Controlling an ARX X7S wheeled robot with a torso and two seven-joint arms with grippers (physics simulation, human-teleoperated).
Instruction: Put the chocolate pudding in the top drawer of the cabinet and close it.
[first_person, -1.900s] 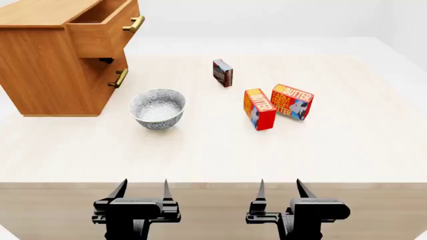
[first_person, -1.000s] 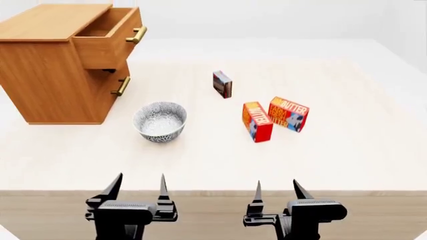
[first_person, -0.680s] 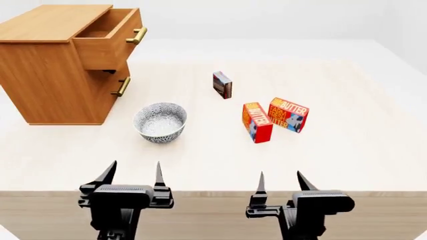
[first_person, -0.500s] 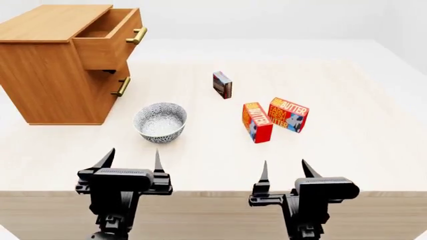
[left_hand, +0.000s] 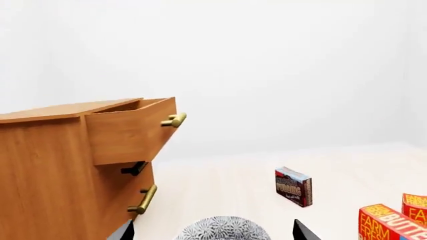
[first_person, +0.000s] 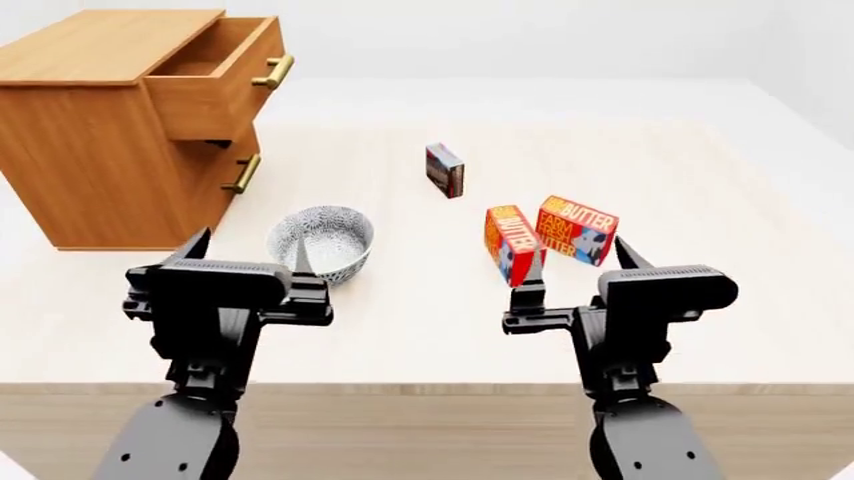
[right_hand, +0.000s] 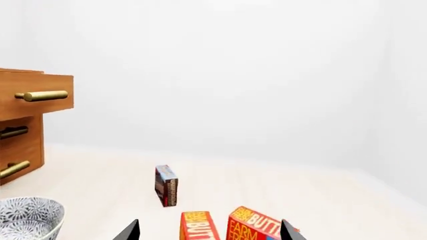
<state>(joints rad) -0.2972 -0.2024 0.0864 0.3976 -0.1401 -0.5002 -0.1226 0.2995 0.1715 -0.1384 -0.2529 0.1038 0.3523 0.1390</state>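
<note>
Both arms higher, pincers agape

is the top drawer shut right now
No, the top drawer is pulled out from the cabinet, its open inside showing in the head view.

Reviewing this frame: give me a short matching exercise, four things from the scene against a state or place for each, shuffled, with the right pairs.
Things:
1. top drawer
2. chocolate pudding
3. bowl
4. left gripper

States or places:
A. standing on edge on the table, beyond the two butter boxes
B. jaws apart, holding nothing
C. pulled out of the cabinet, open
D. empty, on the table just in front of the cabinet's lower handle

Pairs: 1-C, 2-A, 3-D, 4-B
</note>
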